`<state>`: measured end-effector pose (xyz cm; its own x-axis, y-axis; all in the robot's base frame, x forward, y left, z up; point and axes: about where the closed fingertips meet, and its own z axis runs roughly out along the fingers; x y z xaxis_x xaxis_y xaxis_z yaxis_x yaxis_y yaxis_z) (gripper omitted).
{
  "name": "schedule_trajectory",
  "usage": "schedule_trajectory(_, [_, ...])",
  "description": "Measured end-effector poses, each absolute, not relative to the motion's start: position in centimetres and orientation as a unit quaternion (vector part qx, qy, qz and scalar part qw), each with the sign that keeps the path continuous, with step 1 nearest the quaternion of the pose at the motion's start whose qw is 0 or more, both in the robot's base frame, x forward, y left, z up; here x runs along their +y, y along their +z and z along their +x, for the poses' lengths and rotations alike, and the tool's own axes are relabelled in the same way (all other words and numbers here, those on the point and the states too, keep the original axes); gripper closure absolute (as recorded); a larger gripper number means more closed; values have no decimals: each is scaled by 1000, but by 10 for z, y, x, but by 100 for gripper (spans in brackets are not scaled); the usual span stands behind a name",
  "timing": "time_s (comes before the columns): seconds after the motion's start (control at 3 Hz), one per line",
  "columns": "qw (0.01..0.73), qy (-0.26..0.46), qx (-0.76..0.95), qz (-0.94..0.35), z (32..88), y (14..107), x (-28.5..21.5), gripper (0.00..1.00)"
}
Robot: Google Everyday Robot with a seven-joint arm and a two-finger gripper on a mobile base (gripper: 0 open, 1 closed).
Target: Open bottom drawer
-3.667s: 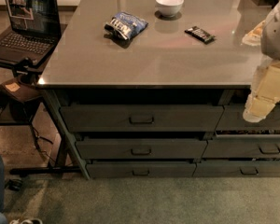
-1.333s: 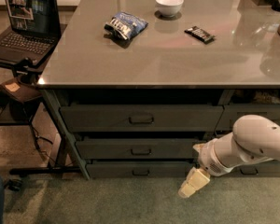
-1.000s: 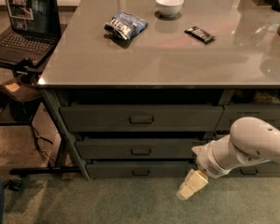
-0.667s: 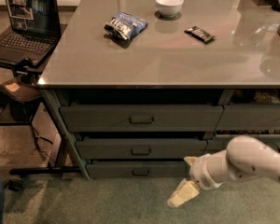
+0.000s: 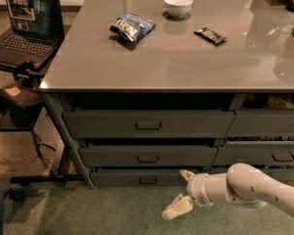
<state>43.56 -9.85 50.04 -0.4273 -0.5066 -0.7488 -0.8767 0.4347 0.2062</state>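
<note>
The bottom drawer point(image 5: 137, 178) is the slim dark grey front lowest in the left stack, with a small dark pull handle point(image 5: 148, 181) at its middle. It sits flush with the frame. My gripper point(image 5: 182, 192) is low, just right of that handle and in front of the drawer's right end. Its two cream fingers point(image 5: 177, 208) are spread apart, one up near the drawer front, one lower toward the floor. It holds nothing. The white arm point(image 5: 257, 187) comes in from the lower right.
Two taller drawers point(image 5: 147, 124) sit above, narrower drawers point(image 5: 279, 155) to the right. On the counter point(image 5: 186, 53) lie a chip bag point(image 5: 131, 26), a white bowl point(image 5: 178, 4) and a dark bar point(image 5: 209, 35). A laptop point(image 5: 24, 23) on a stand is at the left.
The arm came down from beside the counter to floor level and has moved left and nearer the bottom drawer. The fingers now stand spread by the handle.
</note>
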Motion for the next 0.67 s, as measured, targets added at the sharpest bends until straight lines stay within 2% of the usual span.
schedule_trajectory(0.67, [326, 282, 796, -426, 446, 472, -103, 0])
